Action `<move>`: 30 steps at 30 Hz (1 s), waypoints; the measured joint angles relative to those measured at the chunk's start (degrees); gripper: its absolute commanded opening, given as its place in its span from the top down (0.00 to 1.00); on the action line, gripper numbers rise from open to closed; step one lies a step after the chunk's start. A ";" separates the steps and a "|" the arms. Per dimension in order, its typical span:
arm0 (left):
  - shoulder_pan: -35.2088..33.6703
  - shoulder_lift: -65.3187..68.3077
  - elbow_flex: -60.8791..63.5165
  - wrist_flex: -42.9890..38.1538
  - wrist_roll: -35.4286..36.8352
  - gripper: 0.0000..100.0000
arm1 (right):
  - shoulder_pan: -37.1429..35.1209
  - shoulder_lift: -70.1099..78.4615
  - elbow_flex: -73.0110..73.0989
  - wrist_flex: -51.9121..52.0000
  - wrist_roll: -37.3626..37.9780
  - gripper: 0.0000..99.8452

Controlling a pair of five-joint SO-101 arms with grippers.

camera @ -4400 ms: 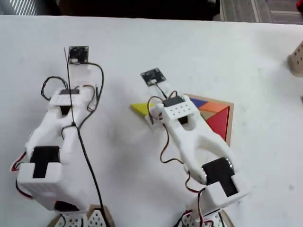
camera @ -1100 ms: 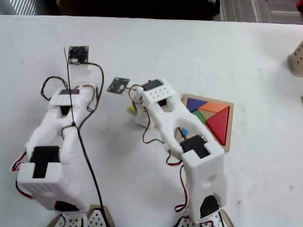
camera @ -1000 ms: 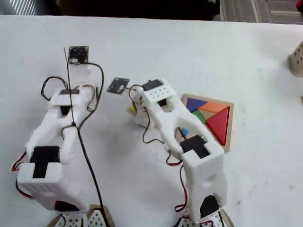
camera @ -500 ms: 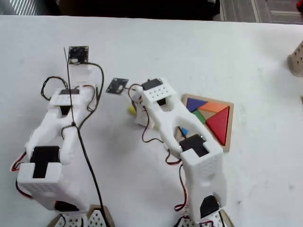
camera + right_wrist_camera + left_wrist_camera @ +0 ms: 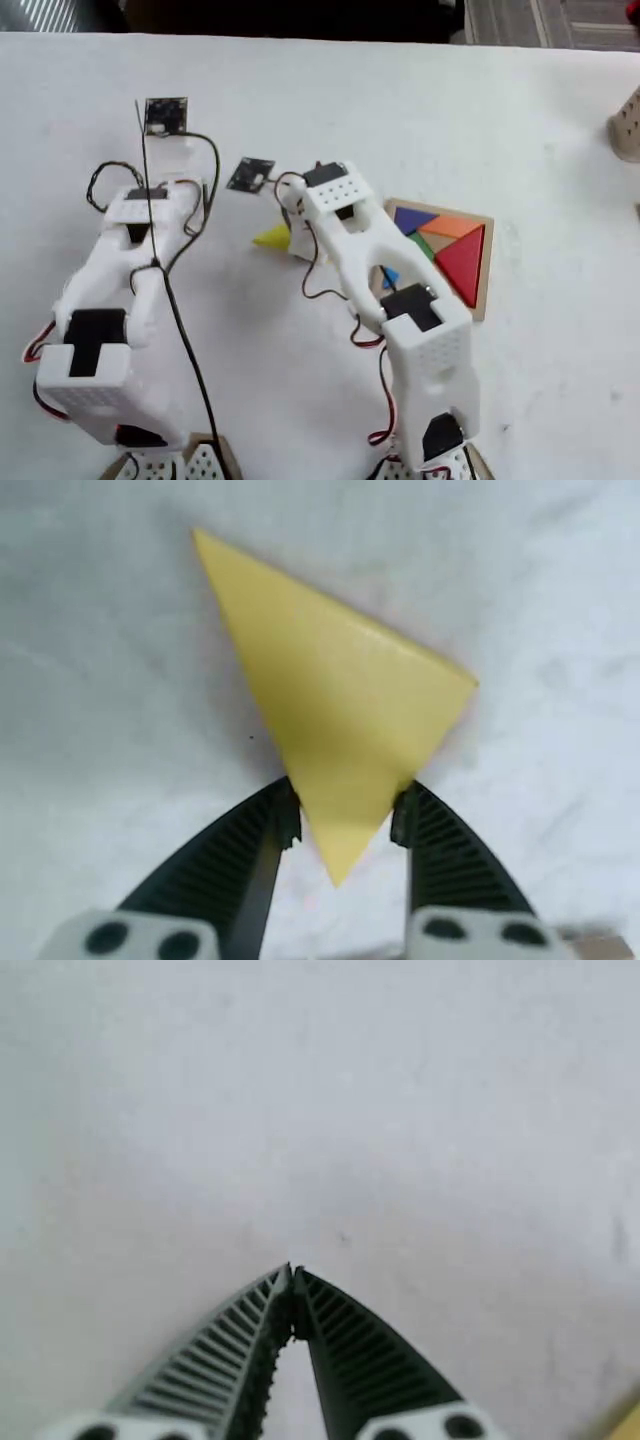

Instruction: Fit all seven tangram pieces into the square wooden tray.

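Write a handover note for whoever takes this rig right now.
Left hand: shut, empty, over bare table.
Right hand: shut on a corner of the yellow triangle, which is outside the tray.
Done: red piece, orange piece, green piece and dark blue piece lie in the tray.
Left: seat the yellow triangle. The right arm hides part of the tray, so check there for gaps.

Bright, even light washes out the white table (image 5: pixel 520 110), with only faint, soft shadows.
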 measured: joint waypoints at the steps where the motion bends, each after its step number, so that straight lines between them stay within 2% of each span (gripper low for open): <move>1: 0.00 0.00 0.00 0.00 0.00 0.98 | 0.00 0.00 0.00 0.00 0.00 0.89; 9: 0.00 0.00 0.00 0.00 0.00 0.98 | 0.00 0.00 0.00 0.79 -3.52 0.89; 17: 0.00 0.00 0.00 0.00 0.00 0.98 | 1.23 0.00 0.00 -2.20 -11.52 0.97; 30: 0.00 0.00 0.00 0.00 0.00 0.98 | 4.75 0.00 0.35 -2.64 -12.84 0.98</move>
